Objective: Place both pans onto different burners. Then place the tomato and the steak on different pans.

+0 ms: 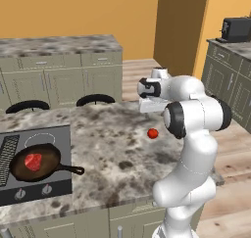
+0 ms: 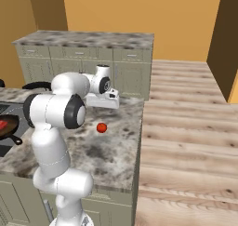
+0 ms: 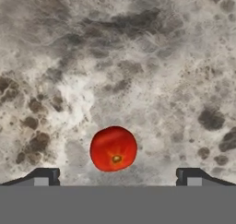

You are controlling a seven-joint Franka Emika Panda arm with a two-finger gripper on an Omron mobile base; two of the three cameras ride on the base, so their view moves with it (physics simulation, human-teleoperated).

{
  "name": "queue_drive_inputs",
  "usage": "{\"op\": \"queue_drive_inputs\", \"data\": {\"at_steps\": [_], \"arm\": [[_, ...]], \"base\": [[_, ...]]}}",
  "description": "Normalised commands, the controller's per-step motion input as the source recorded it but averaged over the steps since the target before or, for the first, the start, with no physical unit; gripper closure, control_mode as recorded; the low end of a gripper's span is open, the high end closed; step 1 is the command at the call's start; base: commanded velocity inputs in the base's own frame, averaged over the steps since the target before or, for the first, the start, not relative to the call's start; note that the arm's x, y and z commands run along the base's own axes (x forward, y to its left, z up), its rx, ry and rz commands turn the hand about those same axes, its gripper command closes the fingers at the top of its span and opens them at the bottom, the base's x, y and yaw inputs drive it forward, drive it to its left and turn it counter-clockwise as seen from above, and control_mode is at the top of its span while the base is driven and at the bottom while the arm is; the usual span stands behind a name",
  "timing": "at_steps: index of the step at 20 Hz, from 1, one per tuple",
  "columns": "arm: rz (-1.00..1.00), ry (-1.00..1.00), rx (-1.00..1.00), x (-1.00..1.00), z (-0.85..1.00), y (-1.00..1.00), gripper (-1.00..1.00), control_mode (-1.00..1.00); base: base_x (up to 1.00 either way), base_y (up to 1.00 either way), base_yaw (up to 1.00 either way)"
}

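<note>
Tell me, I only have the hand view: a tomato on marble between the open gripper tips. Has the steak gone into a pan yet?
Observer: Yes, the steak lies in the brown pan.
Operator: Is that pan on the cooktop?
Observer: Yes, on the cooktop, below an unoccupied burner ring.
Operator: How far is the tomato from it?
Observer: The tomato sits well right of the cooktop, on the counter beside the arm.

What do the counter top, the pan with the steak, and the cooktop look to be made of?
Counter top: polished stone, likely granite or marble, going by the mottled grey-brown speckle. Pan: probably dark metal with a brown, faintly glossy inside and a black handle; the steak lies in it. Cooktop: flat dark grey, maybe glass or ceramic, with thin white ring outlines.
</note>
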Motion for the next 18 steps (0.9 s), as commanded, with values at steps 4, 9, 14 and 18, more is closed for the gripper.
{"op": "queue_drive_inputs", "data": {"at_steps": [4,9,14,18], "arm": [[0.03,0.07,0.00,0.02,-0.25,0.00,-1.00,-1.00],[0.04,0.05,0.01,0.00,-0.19,0.00,-1.00,-1.00],[0.04,0.02,0.00,0.00,-0.19,0.00,-1.00,-1.00],[0.04,0.00,0.00,0.00,-0.16,0.00,-1.00,-1.00]], "base": [[0.00,0.00,0.00],[0.00,0.00,0.00],[0.00,0.00,0.00],[0.00,0.00,0.00]]}}
